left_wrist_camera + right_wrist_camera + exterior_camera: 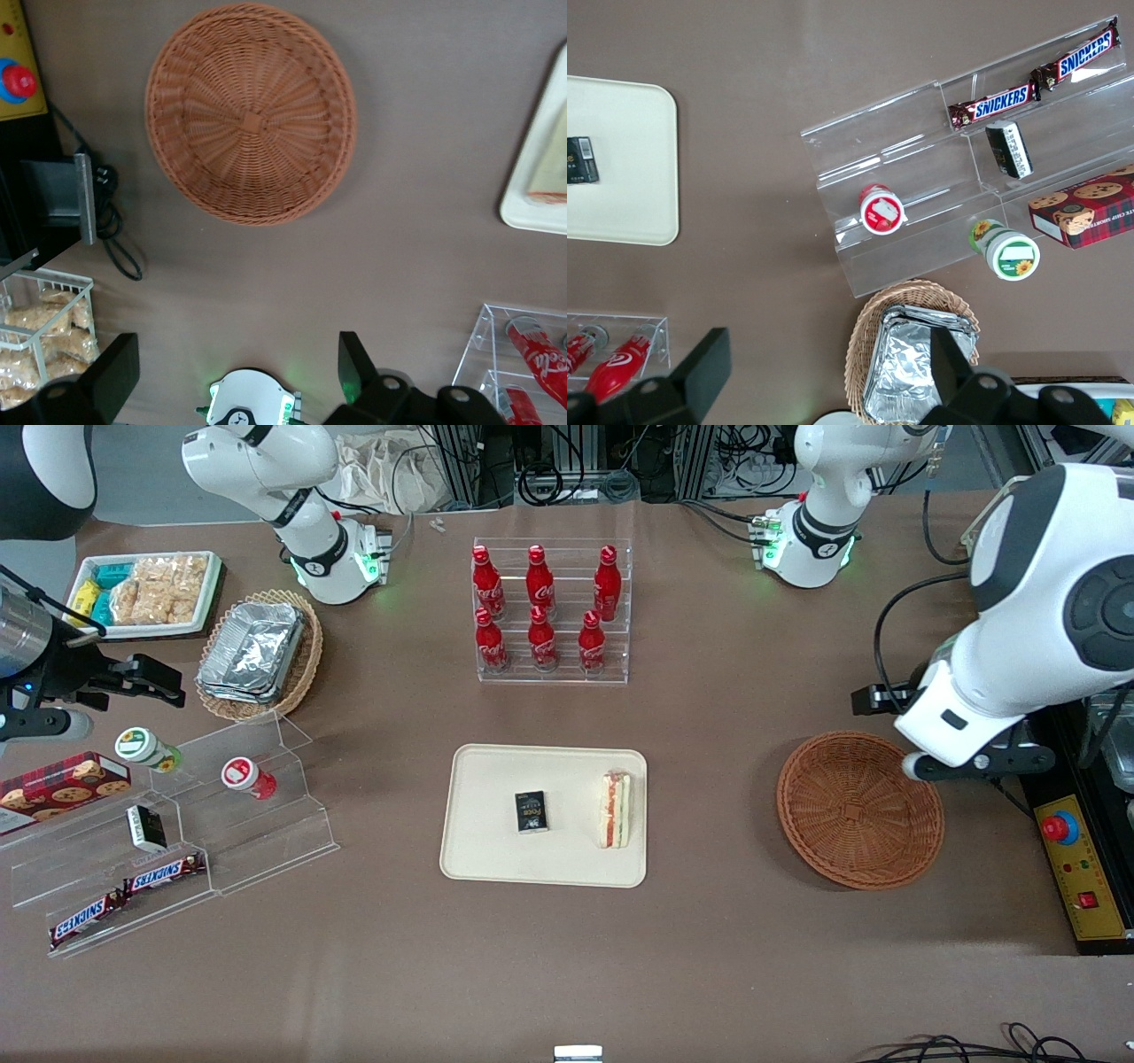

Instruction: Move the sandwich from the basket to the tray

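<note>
The left arm's end effector hangs above the table, its two fingers spread wide and empty.

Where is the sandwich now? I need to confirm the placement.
The sandwich lies on the tray, beside a small black box; the basket holds nothing, and the gripper hovers above it, jaws open.

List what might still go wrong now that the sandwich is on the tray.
1. The sandwich stands on edge close to the tray rim nearest the basket; a bump might tip it over or off.
2. The end effector, open, hangs above the table near the empty basket; a low retreat might clip the basket's rim.
</note>
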{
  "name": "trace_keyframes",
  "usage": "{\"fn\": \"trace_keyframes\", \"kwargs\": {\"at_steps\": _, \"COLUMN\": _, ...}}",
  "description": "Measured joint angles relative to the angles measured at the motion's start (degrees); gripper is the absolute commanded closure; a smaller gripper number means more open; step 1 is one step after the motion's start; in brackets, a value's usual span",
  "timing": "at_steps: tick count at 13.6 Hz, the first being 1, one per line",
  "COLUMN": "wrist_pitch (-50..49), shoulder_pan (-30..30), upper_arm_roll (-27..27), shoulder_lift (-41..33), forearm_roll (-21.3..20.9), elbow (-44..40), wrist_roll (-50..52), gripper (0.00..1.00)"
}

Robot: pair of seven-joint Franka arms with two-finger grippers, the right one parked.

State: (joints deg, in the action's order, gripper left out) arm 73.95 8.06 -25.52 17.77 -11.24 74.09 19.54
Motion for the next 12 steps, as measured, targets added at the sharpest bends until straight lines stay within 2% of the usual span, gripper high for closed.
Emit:
{"fn": "trace_keyframes", "kwargs": {"at_steps": 3, "wrist_pitch": 0.0, "shoulder_pan": 2.9, "upper_arm_roll": 0.5, "shoulder_lift": 0.0, "forearm_roll": 0.0, "elbow": 0.6, "wrist_roll": -3.5, "gripper": 0.00}}
{"fn": "trace_keyframes", "kwargs": {"at_steps": 6, "wrist_pitch": 0.3, "shoulder_pan": 2.2, "upper_arm_roll": 2.5, "shoulder_lift": -0.3, "forearm_roll": 0.3, "elbow": 0.7, "wrist_roll": -5.1, "gripper": 0.00}}
{"fn": "trace_keyframes", "kwargs": {"at_steps": 7, "wrist_pitch": 0.7, "shoulder_pan": 0.5, "upper_arm_roll": 4.9, "shoulder_lift": -0.6, "forearm_roll": 0.9, "elbow": 0.9, "wrist_roll": -6.1, "gripper": 0.00}}
{"fn": "trace_keyframes", "kwargs": {"at_steps": 10, "wrist_pitch": 4.8, "shoulder_pan": -6.9, "upper_arm_roll": 17.3, "shoulder_lift": -3.8, "forearm_roll": 4.8, "elbow": 4.9, "wrist_roll": -11.3, "gripper": 0.00}}
{"fn": "trace_keyframes", "kwargs": {"at_steps": 12, "wrist_pitch": 8.0, "shoulder_pan": -8.3, "upper_arm_roll": 21.0, "shoulder_lift": -6.7, "forearm_roll": 5.8, "elbow": 9.4, "wrist_roll": -13.1, "gripper": 0.00}}
